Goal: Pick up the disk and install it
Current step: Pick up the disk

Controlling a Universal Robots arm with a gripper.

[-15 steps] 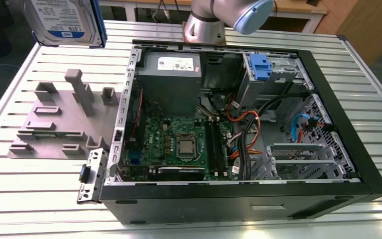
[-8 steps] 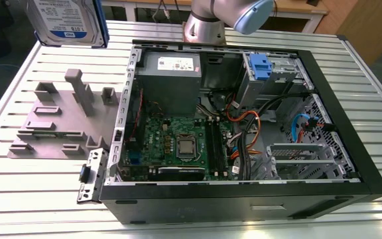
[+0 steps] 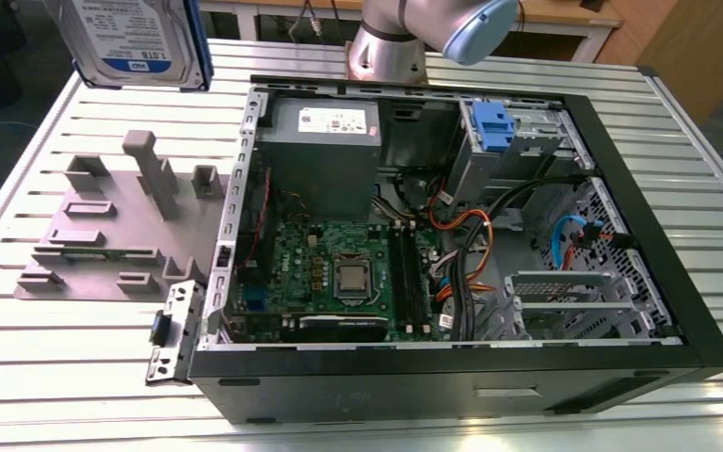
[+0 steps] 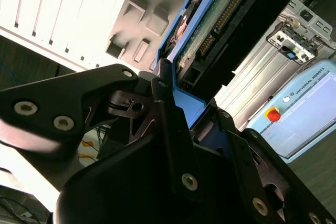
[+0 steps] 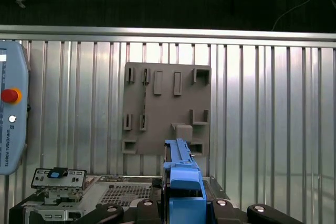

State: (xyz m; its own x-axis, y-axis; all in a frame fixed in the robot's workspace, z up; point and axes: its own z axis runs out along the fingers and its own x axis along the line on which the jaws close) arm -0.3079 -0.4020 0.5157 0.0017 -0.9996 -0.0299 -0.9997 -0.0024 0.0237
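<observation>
End effector (image 5: 182, 205) clamps disk (image 3: 136, 38) aloft over grey fixture (image 3: 110, 226), beside open computer case (image 3: 437, 386).

**Open case on the table, fixture beside it**

The computer case (image 3: 437, 386) lies on the table (image 3: 688, 122). The fixture plate (image 3: 110, 235) sits just beside it, on the exterior view's left. The arm's base (image 3: 387, 52) stands behind the case. The disk (image 3: 136, 38) hangs above the table, left of that base.

The disk (image 3: 136, 42) bears a blue-and-white label (image 3: 129, 28) with a capacity figure above its blue band. A white sticker (image 3: 332, 120) on the grey box (image 3: 324, 165) carries fine print (too small to read). In the first wrist view, lettering runs along the control tablet (image 5: 13, 129).
</observation>
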